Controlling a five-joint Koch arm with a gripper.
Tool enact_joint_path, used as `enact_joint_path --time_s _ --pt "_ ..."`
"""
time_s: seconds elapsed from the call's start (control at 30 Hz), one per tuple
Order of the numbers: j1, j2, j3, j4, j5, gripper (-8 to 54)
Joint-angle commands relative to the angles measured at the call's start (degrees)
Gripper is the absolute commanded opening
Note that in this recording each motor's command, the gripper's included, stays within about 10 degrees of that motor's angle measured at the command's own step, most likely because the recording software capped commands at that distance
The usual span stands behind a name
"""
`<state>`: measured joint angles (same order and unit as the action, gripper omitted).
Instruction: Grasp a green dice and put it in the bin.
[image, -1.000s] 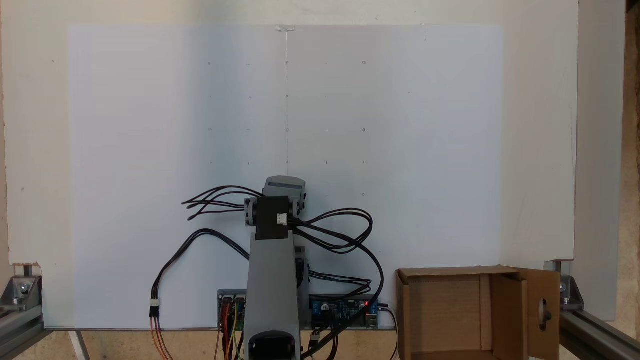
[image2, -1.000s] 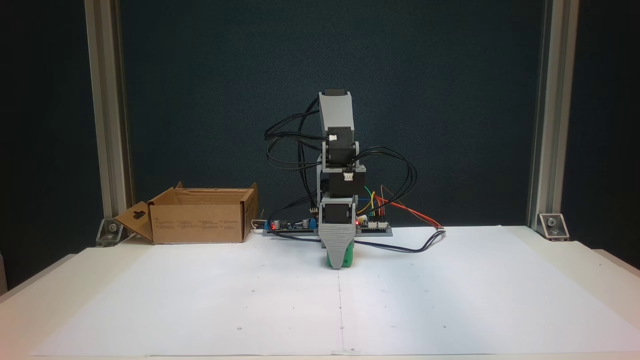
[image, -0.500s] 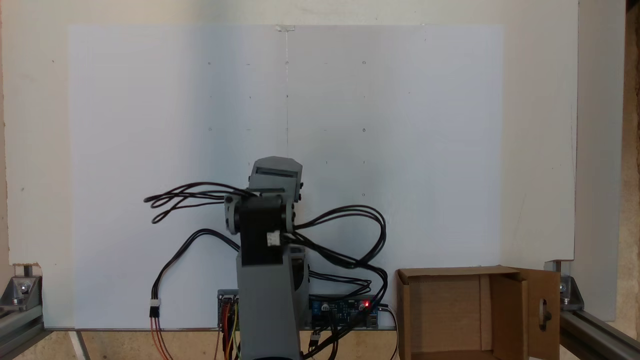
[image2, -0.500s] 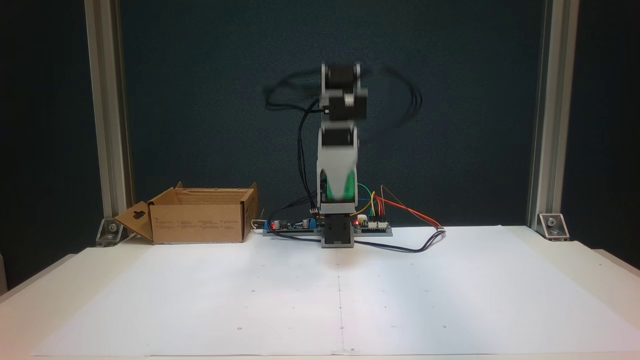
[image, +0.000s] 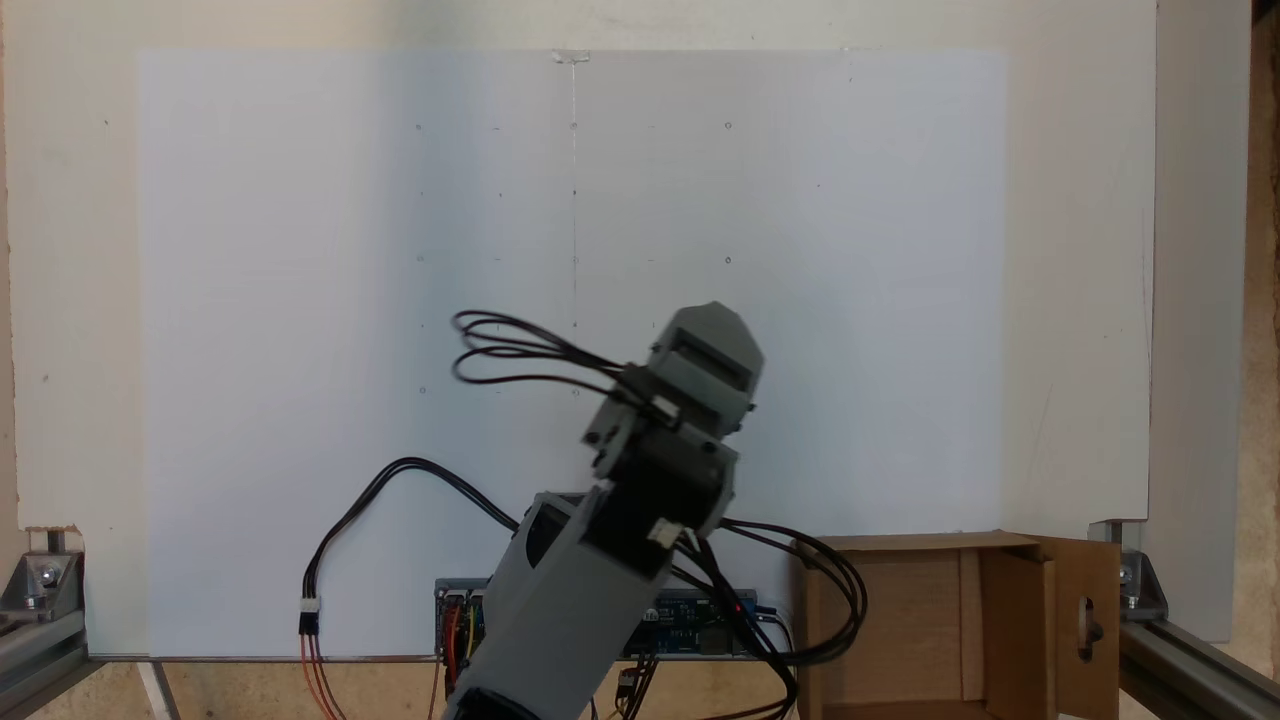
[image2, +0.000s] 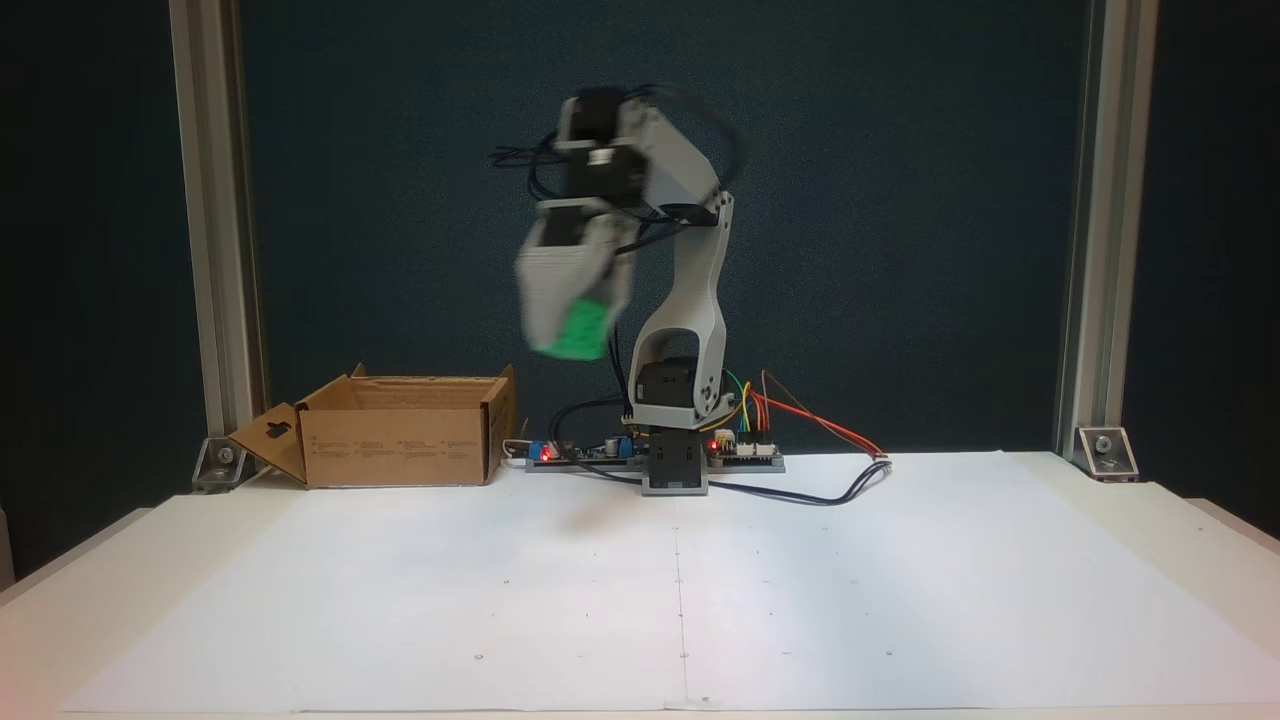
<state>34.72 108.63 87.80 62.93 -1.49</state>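
One robot arm, one green dice (image2: 581, 331) and one cardboard bin (image2: 400, 432) appear. In a fixed view, the motion-blurred gripper (image2: 566, 335) hangs in the air at upper centre, jaws clamped on the dice, up and to the right of the bin at lower left. The dice is a blurred cube with no long axis, tilted slightly. White paper (image2: 900, 590) covers the table.

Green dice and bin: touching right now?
Apart. In a fixed view the green dice is up in the end effector, with dark background plainly between it and the bin on the table.
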Motion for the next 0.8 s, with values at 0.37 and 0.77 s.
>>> enact_joint_path --time_s 0.37,0.77 --pt "45.0 -6.3 -2.7 -28.0 -19.3 12.2" --pt "67.7 -21.7 -2.8 -33.2 -25.4 12.2"
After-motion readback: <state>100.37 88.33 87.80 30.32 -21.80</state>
